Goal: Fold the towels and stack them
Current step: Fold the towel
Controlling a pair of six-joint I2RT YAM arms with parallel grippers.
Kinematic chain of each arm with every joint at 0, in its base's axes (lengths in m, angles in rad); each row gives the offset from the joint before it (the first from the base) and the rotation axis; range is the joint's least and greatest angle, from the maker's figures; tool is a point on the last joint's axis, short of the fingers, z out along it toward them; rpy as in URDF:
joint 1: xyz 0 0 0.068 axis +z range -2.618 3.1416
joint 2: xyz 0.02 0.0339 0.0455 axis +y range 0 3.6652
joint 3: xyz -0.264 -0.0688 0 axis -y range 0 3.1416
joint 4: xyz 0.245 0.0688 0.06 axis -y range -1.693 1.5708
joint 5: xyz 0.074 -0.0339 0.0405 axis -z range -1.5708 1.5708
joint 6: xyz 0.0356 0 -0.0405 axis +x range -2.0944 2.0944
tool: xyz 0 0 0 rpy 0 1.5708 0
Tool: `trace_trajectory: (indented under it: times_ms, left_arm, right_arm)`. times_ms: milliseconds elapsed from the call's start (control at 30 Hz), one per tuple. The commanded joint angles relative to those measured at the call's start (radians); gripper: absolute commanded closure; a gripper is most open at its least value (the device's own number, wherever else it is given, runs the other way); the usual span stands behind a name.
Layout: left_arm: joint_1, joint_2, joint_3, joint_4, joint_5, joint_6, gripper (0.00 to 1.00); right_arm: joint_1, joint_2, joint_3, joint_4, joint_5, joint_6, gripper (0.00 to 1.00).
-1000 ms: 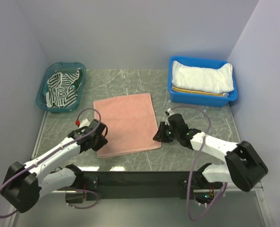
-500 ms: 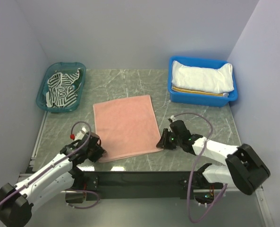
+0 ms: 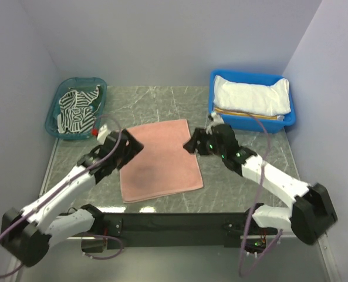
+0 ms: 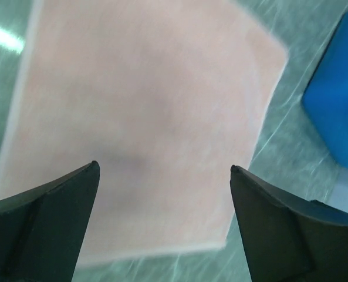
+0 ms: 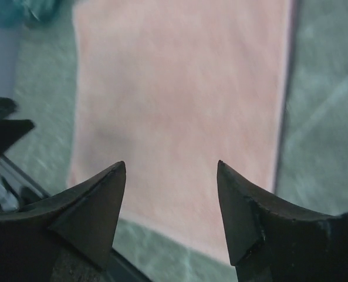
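**Roughly partway: pink towel flat, both claws empty**

Two towels look dealt with. The white towel (image 3: 251,97) sits folded on the yellow-and-white striped towel (image 3: 244,113) in the blue bin (image 3: 218,114). The dark-and-white striped towel (image 3: 77,108) lies crumpled in the teal basket (image 3: 51,117), not yet folded.

The salmon pink towel (image 3: 159,158) is spread flat mid-table; I cannot tell how many folds it has. The left gripper (image 3: 127,147) hangs over its left edge and the right gripper (image 3: 192,144) over its right edge. Both have their jaws apart and hold nothing, with the cloth lying below them. By my reckoning it needs more folding, then stacking.
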Motion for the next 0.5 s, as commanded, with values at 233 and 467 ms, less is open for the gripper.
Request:
trace_trajectory:
  times_ms: [233, 467]
  left_arm:
    - [0.337, 0.481, 0.235, 0.419, 0.125, 0.248, 0.18]
    - [0.393, 0.69, 0.323, 0.44, 0.159, 0.252, 0.41]
  right_arm:
    - [-0.084, 0.557, 0.496, 0.271, -0.06, -0.025, 0.45]
    - [-0.109, 0.814, 0.684, 0.231, -0.034, 0.01, 0.6]
